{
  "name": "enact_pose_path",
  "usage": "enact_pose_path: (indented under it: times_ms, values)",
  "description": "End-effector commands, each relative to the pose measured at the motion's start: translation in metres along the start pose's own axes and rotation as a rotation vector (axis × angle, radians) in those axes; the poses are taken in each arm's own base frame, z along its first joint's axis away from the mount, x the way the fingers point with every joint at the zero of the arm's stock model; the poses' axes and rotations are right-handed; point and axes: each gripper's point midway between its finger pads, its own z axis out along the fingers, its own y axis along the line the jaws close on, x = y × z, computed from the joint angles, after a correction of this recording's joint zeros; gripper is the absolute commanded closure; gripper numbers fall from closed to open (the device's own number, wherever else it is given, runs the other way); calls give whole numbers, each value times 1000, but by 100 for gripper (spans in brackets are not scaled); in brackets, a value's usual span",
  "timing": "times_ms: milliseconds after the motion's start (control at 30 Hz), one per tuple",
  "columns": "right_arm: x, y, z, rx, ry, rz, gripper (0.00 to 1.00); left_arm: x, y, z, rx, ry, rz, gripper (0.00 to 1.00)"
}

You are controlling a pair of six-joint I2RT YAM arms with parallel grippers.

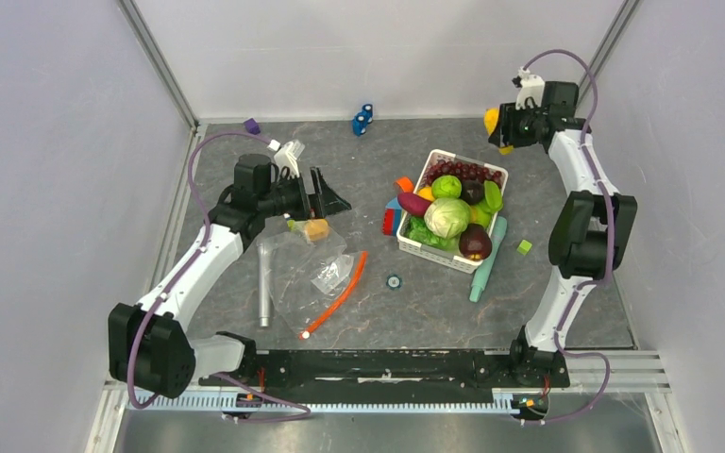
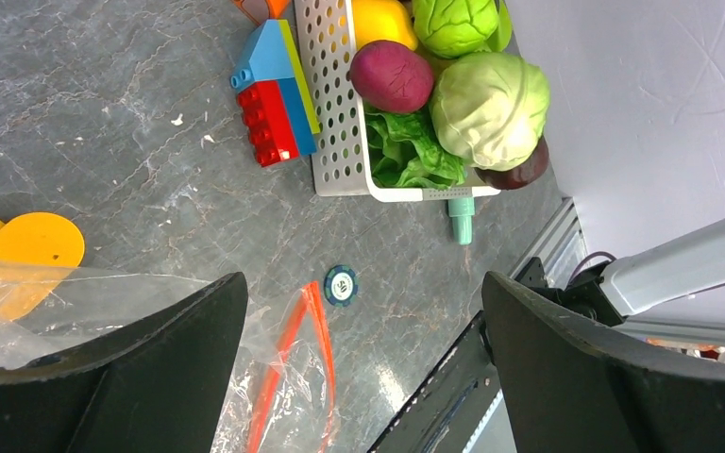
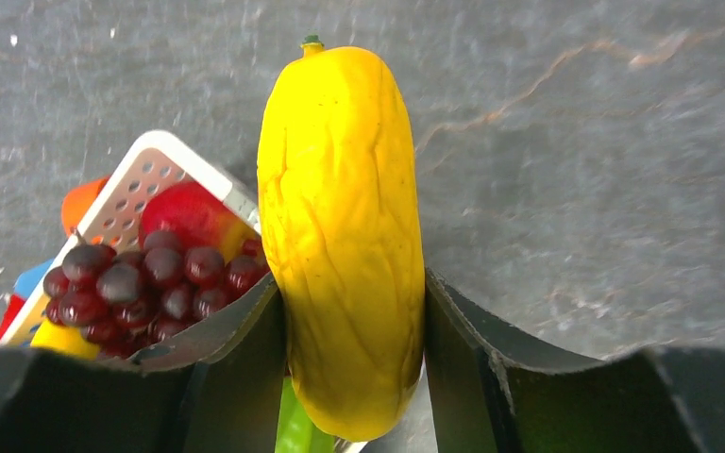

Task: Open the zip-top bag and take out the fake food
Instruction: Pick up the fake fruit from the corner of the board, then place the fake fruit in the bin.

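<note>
Nearest to the arm bases, the bag (image 1: pixel 304 269) is lying flat on the table (image 1: pixel 434 311). Its red zipper strip (image 1: pixel 340 291) is curving away on the right side, so the mouth is looking open to me. A grey tube (image 1: pixel 265 283) is lying just beside its left edge.

A little further, the left fingers (image 1: pixel 324 201) are hovering spread wide over the far end of the bag and are holding nothing. An orange-yellow toy piece (image 1: pixel 316 229) is sitting there at the plastic edge. I cannot tell if it is inside the bag or only beside it.

To the right, the white basket (image 1: pixel 429 257) is carrying the cabbage (image 1: pixel 446 217) and other toy food.

Farthest away, the right fingers (image 1: pixel 508 123) are clamping the yellow toy squash (image 3: pixel 345 208) near one end, in the air beyond the far corner of the basket.

In my judgement, the step in hand is putting this toy squash down outside the bag. The right arm should be bringing it low until it is resting on something, and only then be releasing it, because such a round body is probably rolling easily. Since the grip is near one end, the long free end may be tipping first, so it is better to lay it down flat. Meanwhile the left arm is better waiting above the bag and then checking that toy piece.
</note>
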Motion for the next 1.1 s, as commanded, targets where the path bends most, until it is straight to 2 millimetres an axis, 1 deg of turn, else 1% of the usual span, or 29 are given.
enact_pose_path:
  times_ms: [0,67,133,200,267,400,467,533,633,800,933,1067]
  values:
    - [26,23,-5,-106,129,82,63,-9,-8,-2,45,-16,34,0]
    - [32,29,-3,-133,145,125,63,-10,-9,-2,47,-20,38,0]
    - [38,31,-3,-133,161,154,64,-9,-9,-2,46,-18,35,0]
    - [44,33,-5,-129,174,183,65,-9,-9,-3,46,-19,35,0]
    - [46,37,-10,-126,167,217,66,-9,-9,-3,46,-19,35,0]
    - [42,45,-22,-119,121,275,70,-9,-9,-2,50,-19,31,0]
    - [44,48,-28,-112,108,294,71,-8,-9,-3,51,-19,30,0]
    - [40,51,-38,-97,71,305,71,-8,-9,-3,51,-19,28,0]
    - [43,58,-48,-97,51,330,72,-7,-9,-3,51,-19,26,0]
    - [52,52,-57,-31,67,350,71,-7,-9,-3,55,-19,25,0]
    - [64,51,-58,-18,125,348,70,-6,-9,-3,55,-17,20,0]
    - [71,49,-58,18,171,336,69,-5,-9,-3,54,-13,18,0]
